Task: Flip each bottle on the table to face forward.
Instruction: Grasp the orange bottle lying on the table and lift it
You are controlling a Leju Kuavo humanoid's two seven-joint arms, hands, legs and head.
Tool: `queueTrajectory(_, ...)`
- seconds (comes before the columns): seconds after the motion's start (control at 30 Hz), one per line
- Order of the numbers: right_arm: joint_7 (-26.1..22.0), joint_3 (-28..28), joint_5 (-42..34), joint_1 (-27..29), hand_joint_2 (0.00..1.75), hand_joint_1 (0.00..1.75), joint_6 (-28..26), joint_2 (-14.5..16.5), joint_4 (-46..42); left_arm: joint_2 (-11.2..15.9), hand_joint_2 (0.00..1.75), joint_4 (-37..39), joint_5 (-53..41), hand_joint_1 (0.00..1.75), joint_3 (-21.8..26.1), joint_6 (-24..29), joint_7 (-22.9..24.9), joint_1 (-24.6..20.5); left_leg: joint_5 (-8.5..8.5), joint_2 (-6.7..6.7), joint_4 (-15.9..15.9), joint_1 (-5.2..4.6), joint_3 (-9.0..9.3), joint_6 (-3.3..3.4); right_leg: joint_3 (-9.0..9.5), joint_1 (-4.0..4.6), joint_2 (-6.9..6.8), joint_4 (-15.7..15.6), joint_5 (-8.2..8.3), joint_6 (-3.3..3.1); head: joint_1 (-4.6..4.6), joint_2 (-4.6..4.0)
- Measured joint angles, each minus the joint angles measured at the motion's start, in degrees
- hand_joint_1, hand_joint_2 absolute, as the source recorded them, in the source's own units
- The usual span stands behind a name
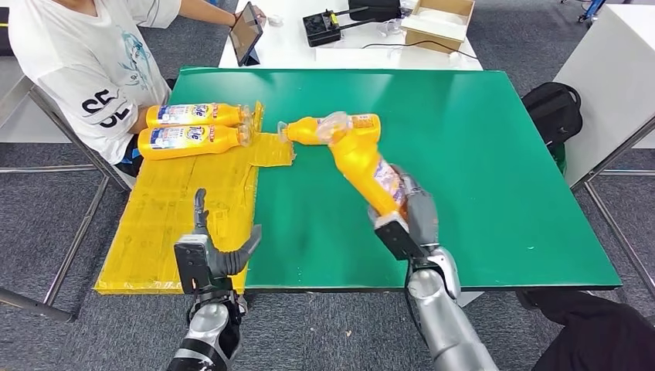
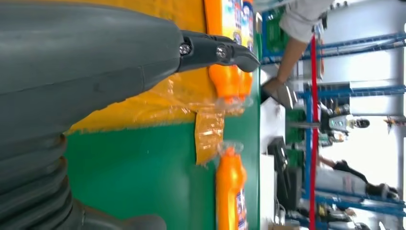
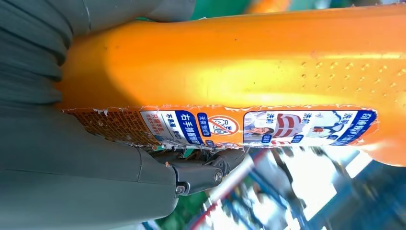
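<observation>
A green table [image 1: 479,154] carries a yellow taped mat [image 1: 185,201] along its left side. 4 orange bottles show in the head view. 2 bottles lie side by side on the far end of the mat, one [image 1: 197,114] just behind the other [image 1: 193,140], both with blue and white labels facing up and clear caps pointing right. A 3rd bottle [image 1: 328,129] lies on the green surface just right of the mat, its clear cap pointing left.

The right hand [image 1: 409,212] grasps the 4th bottle [image 1: 361,164] around its lower body and holds it tilted, with its clear cap end up over the 3rd bottle. In the right wrist view the fingers [image 3: 201,175] wrap the orange body beside a small printed label whose edge is torn.

The left hand [image 1: 212,251] hovers over the near edge of the mat, fingers spread and holding nothing.

A person in a white shirt [image 1: 85,62] sits at the far left corner, holding a tablet [image 1: 246,32].

The bottles look like smooth, glossy plastic, probably fairly stiff but slippery, and weighty if full. The dimpled patch on the body, seen in the right wrist view, seems the surest place to hold; the narrow neck looks less steady for turning.
</observation>
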Motion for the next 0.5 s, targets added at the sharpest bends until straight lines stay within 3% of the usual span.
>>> queueTrajectory(0.13,-3.0,-0.4,-1.5,4.1,1.75,1.75,-4.2,1.9,-9.2,-0.1,1.75,4.0,7.7,0.00,0.1,-11.6,0.0,-0.9,-0.02,0.08,0.0,-0.07,-0.14,0.02,-0.17,-0.05,0.02,0.0,0.01,0.01,-0.01,0.00)
queueTrajectory(0.27,-5.1,-0.9,-2.6,6.1,1.75,1.75,-3.7,3.2,-12.7,-0.3,1.75,7.6,12.0,0.00,0.0,-23.2,0.0,-2.2,-0.02,0.21,0.0,-0.08,-0.14,0.01,-0.20,-0.03,0.03,0.0,0.01,0.01,-0.01,0.00)
queueTrajectory(0.4,-7.9,-1.3,-2.7,7.6,1.75,1.75,-1.4,4.3,-12.9,-0.5,1.75,8.6,12.4,0.00,-0.3,-30.1,0.0,-2.4,-0.02,0.27,0.0,-0.05,-0.15,0.01,-0.22,0.00,0.04,0.0,0.02,0.00,-0.03,0.00)
queueTrajectory(0.5,-8.8,-1.3,-2.3,8.6,1.75,1.75,-0.7,5.1,-12.8,-0.5,1.75,8.6,12.6,0.00,-0.7,-32.3,0.0,-2.4,-0.02,0.27,0.0,-0.04,-0.16,0.01,-0.23,0.00,0.04,0.0,0.02,0.00,-0.03,0.00)
